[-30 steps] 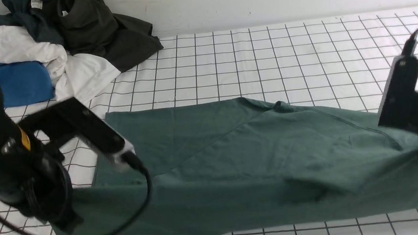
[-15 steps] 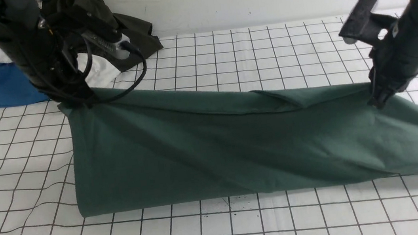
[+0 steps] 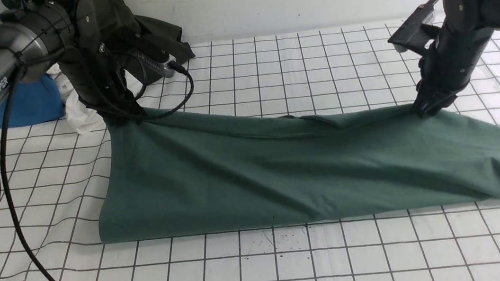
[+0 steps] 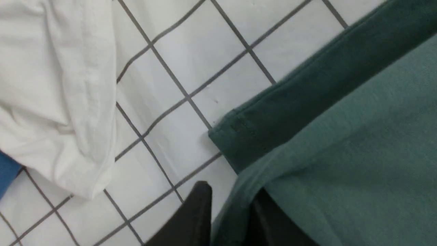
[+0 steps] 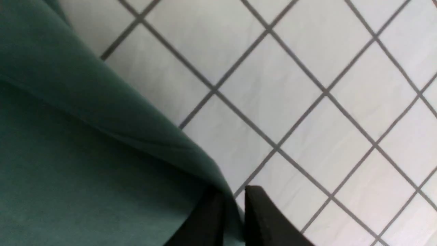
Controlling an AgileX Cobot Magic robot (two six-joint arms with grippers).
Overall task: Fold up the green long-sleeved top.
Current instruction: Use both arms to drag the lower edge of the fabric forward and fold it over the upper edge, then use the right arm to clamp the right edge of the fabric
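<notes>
The green long-sleeved top (image 3: 283, 179) lies folded lengthwise into a long band across the checked table, its fold along the near side. My left gripper (image 3: 121, 119) is down at the band's far left corner. In the left wrist view that gripper (image 4: 232, 191) stands open, the hem of the top (image 4: 341, 136) still between the fingers, with a gap beside it. My right gripper (image 3: 425, 111) touches the far edge towards the right. In its own view the right gripper (image 5: 234, 194) has its jaws slightly parted around a ridge of the top (image 5: 68, 153).
A pile of clothes sits at the back left: a dark olive garment (image 3: 141, 34), a blue one (image 3: 30, 103) and a white one (image 3: 80, 118), the white one (image 4: 51, 102) close to the left gripper. A black cable (image 3: 26, 225) hangs from the left arm. A wall bounds the far side.
Both arms carried the top's near edge up and over to the far side, folding it in half lengthwise, and came down there. Both sets of jaws have parted from their tight grip.
</notes>
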